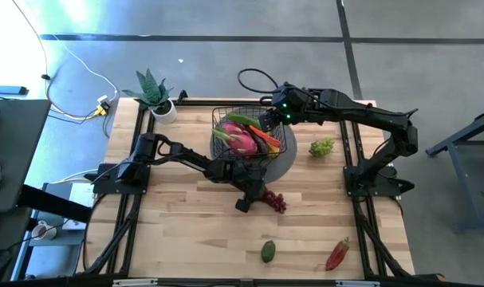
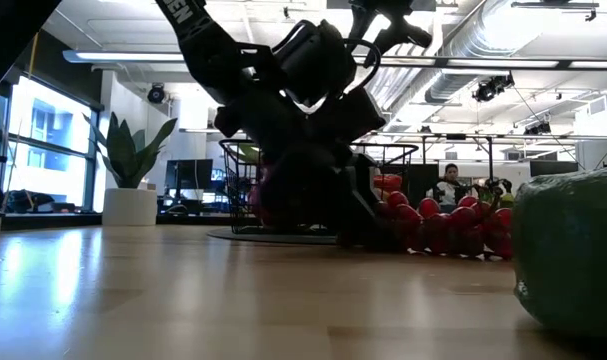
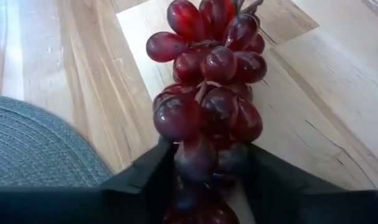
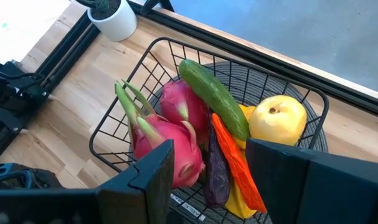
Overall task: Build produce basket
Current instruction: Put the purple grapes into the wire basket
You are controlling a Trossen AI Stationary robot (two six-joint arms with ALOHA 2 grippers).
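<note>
Left wrist view: purple grape bunch [image 3: 207, 93] lies on the tabletop [image 3: 313, 87], its near end sitting between the left gripper [image 3: 204, 180] jaws, which are part closed around those grapes; no lift visible, so grip not confirmed. High view puts the bunch [image 1: 275, 201] near the tabletop's middle, on the front side of the basket [image 1: 249, 131], with the left gripper [image 1: 245, 203] down on it.

Handling guess: light, lumpy, floppy cluster; smooth grapes likely slip and single ones could pull off. Best hold looks like across the thick upper mass or the stem end, not a loose tip, since the rest will dangle and swing.

Basket sits on a round grey mat [image 1: 292, 155] towards the back edge, already holding pink dragon fruits [image 4: 170, 140], a green cucumber [image 4: 213, 96], a yellow pear [image 4: 277, 118] and an orange-red piece [image 4: 235, 162].

Right gripper [image 4: 207, 180] hovers over the basket, jaws apart, nothing in them.

Not yet in: green grapes [image 1: 321, 147] right of the mat, avocado [image 1: 268, 252] and red chilli [image 1: 337, 255] near the front edge. Potted plant [image 1: 155, 94] at the back left corner.
</note>
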